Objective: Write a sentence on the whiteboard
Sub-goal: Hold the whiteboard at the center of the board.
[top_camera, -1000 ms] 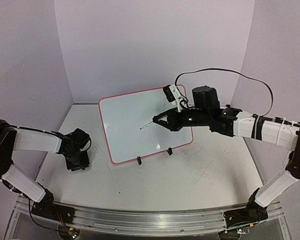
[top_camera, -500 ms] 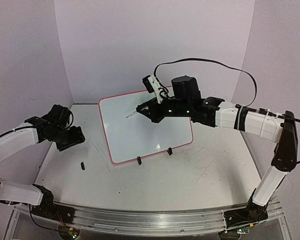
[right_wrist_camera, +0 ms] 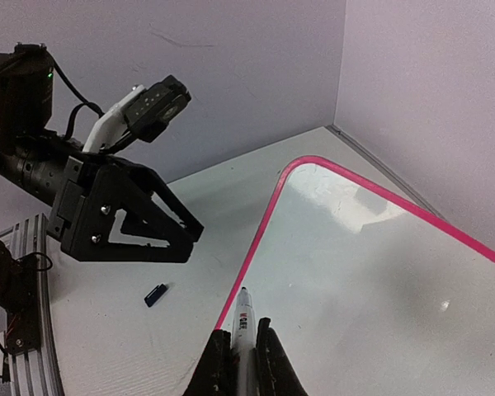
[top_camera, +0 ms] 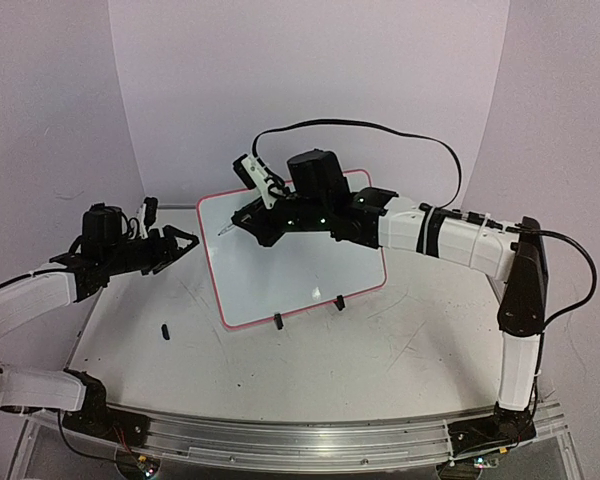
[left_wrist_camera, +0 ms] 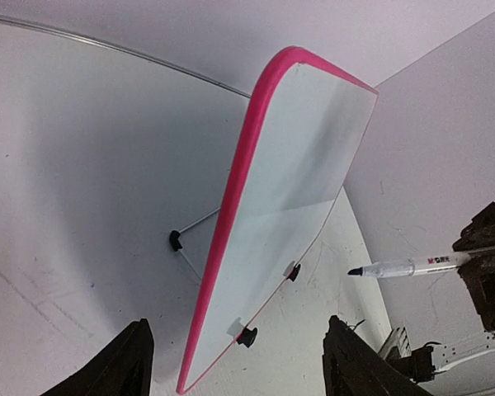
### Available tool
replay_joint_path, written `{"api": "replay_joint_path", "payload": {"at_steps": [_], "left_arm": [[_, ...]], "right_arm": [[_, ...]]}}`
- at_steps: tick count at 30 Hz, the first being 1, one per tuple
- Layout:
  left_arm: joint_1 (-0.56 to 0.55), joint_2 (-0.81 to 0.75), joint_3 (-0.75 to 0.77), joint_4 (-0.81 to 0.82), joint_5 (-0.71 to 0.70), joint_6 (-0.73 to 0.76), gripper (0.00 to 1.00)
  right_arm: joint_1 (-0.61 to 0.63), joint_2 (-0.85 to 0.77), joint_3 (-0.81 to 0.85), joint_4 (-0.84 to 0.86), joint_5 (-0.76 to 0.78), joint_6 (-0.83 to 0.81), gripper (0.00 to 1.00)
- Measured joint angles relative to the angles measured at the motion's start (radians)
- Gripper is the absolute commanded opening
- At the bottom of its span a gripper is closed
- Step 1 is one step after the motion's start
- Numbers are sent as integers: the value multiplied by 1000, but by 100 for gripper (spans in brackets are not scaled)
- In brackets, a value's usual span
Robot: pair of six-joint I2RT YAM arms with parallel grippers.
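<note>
Pinching a white marker point(top_camera: 232, 227) between the pressed-together fingers of the right gripper point(top_camera: 248, 222), reaching in from the right and hanging the dark tip just in front of the whiteboard point(top_camera: 290, 285), near its upper left corner and, going by the left wrist view, apart from the glossy face. Hovering the left gripper point(top_camera: 183, 246) spread wide above the table point(top_camera: 380, 350), just left of the board's pink rim, gripping nothing. Leaning back at the rear middle of the table on two black clip feet point(left_wrist_camera: 247, 336) and a thin wire leg point(left_wrist_camera: 176, 240) behind. Showing none of the sentence on the face; judging the writing as not yet begun. Lying loose near the left arm: a small dark piece point(top_camera: 166, 330), probably the marker's cap.

Risking most a shove to the board: pressing the tip hard against a face resting only on light feet, likely sliding or tipping it backward with only a thin wire leg bracing it. Risking also a first stroke landing on the rim instead of the white, judging from how close the tip is hanging to the edge in the right wrist view. Possibly twisting the marker in so narrow a pinch under sideways drag, smearing letters. Possibly knocking the board askew by closing the left fingers carelessly on the rim.
</note>
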Motion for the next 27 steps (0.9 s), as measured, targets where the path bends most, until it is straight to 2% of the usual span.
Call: {"api": "replay_joint_path", "payload": {"at_steps": [5,10,15,16,25,27], "left_arm": [[1,74,-24,177,90,27,68],[5,120,-52,267,117,66,67],[12,201,-95,386,159,65,55],[12,212,-100,399,166,65,45],[18,314,-106,521,234,69,40],[21,339,-106,532,246,68,36]], "right_arm": [[-1,6,13,-14,2,-7,0],[-5,6,32,-14,9,-14,0],[-5,21,76,-18,7,-21,0],[-5,28,88,-18,7,-24,0],[-5,66,123,-21,5,-59,0],[-5,71,124,-20,3,-64,0]]}}
